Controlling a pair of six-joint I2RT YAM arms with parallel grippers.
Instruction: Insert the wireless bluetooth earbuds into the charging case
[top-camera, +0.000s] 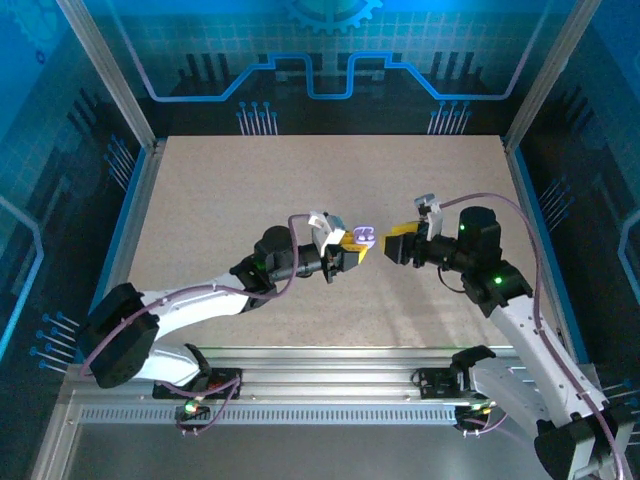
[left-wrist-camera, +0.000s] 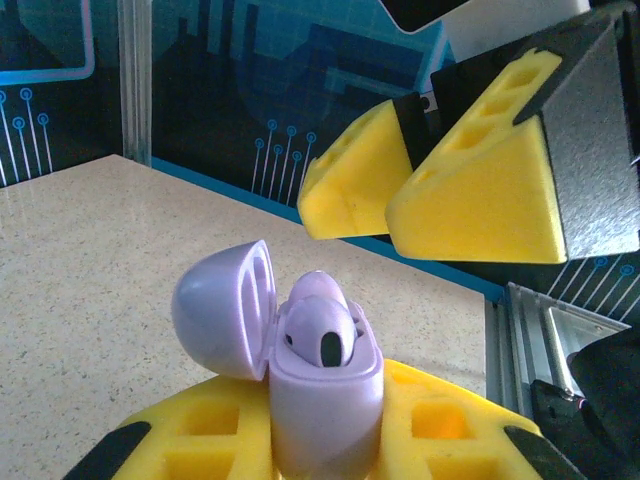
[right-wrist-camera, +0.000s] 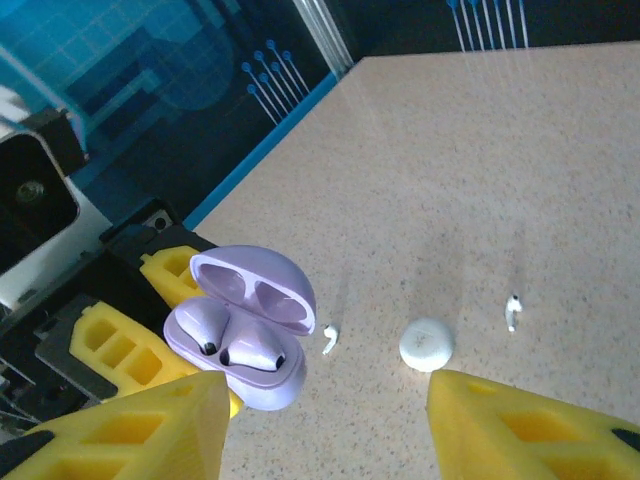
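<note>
My left gripper (top-camera: 352, 250) is shut on a lavender charging case (left-wrist-camera: 325, 400), held upright above the table with its lid (left-wrist-camera: 222, 310) hinged open. Two lavender earbuds (right-wrist-camera: 250, 352) sit in its wells, stems down. My right gripper (right-wrist-camera: 330, 430) stands open just right of the case (top-camera: 364, 236), its yellow fingers (left-wrist-camera: 480, 200) apart and touching nothing. On the table below lie a small round white puck (right-wrist-camera: 427, 344) and two loose white earbuds, one (right-wrist-camera: 329, 338) to the puck's left and one (right-wrist-camera: 512, 312) to its right.
The speckled beige table (top-camera: 330, 180) stretches away behind both grippers. Blue-lit walls and metal posts (top-camera: 105, 75) close it in at the left, right and back. A metal rail (top-camera: 320, 410) with the arm bases runs along the near edge.
</note>
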